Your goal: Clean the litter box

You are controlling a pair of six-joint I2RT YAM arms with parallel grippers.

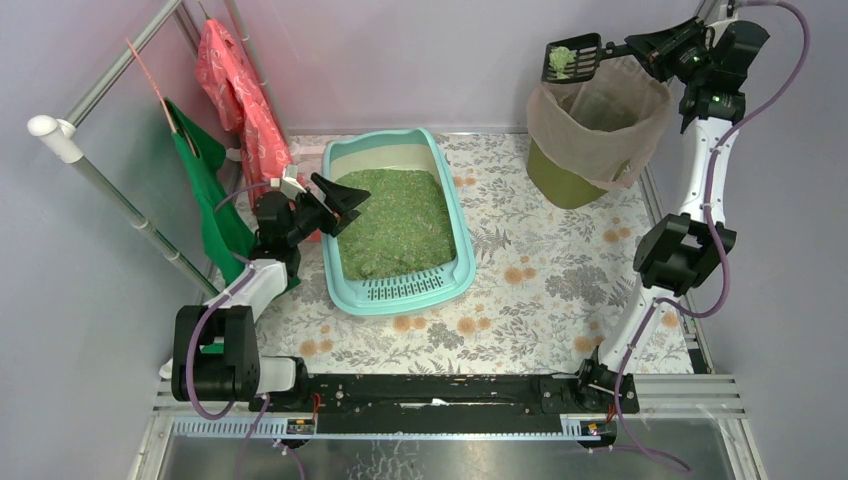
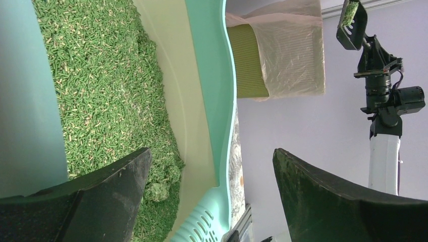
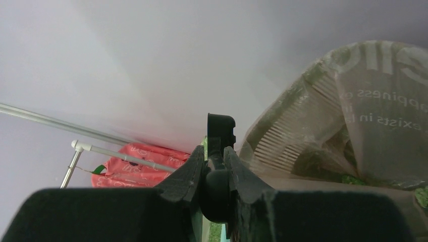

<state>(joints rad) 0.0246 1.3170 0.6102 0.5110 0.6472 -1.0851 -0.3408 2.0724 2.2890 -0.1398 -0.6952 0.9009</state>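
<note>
1. While the right jaws sit clamped on the handle of the black slotted plastic scoop (image 1: 572, 58), a clump of green litter (image 1: 561, 60) rides in its blade, high above the far-left edge of the round olive bin lined with a beige plastic bag (image 1: 560, 178).
2. By the look of it, the step in hand is dumping a scooped load into that bin.
3. The next move calls for a wrist tilt so the clump drops inside the bag. A shade more reach over the opening first would seem wise.
4. The left jaws stand wide apart, holding nothing, over the left rim of the large pale turquoise plastic litter box (image 1: 400, 292).
5. That litter box rests on the floral-covered table (image 1: 540, 280), left of centre and well apart from the bin, full of green granules. One lump (image 2: 159, 190) shows by a left fingertip, so more scooping likely remains.
</note>
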